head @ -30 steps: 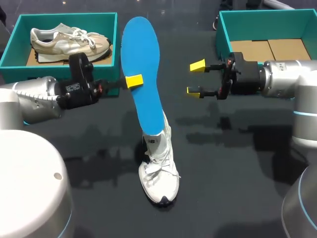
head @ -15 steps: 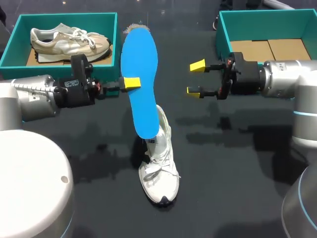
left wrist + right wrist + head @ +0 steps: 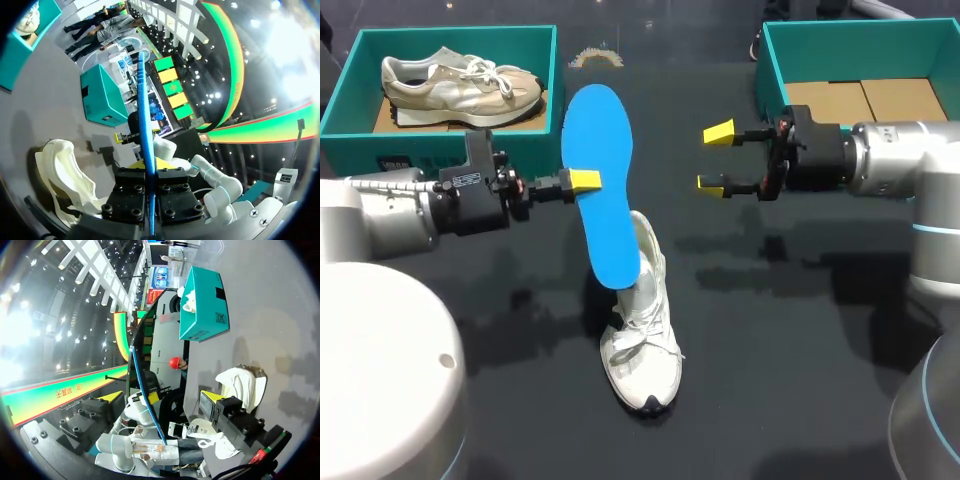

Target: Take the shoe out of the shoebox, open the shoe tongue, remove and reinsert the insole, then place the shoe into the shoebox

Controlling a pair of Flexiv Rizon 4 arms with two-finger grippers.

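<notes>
Insole (image 3: 604,130) lowered toward shoe (image 3: 642,340), clamped between left fingers (image 3: 585,181); right fingers (image 3: 719,131) apart.

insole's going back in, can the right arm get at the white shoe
Probably yes: the right pincer is open and empty, nothing between it and the white shoe. The blue insole, in the left pincer, hangs over the shoe's opening.

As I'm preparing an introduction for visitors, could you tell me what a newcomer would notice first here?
The bright blue insole, held upright at mid-table by the left arm's jaws just above the white sneaker. Next, the right arm's open yellow-tipped jaws opposite it, and the beige sneaker in the teal shoebox at far left.
</notes>
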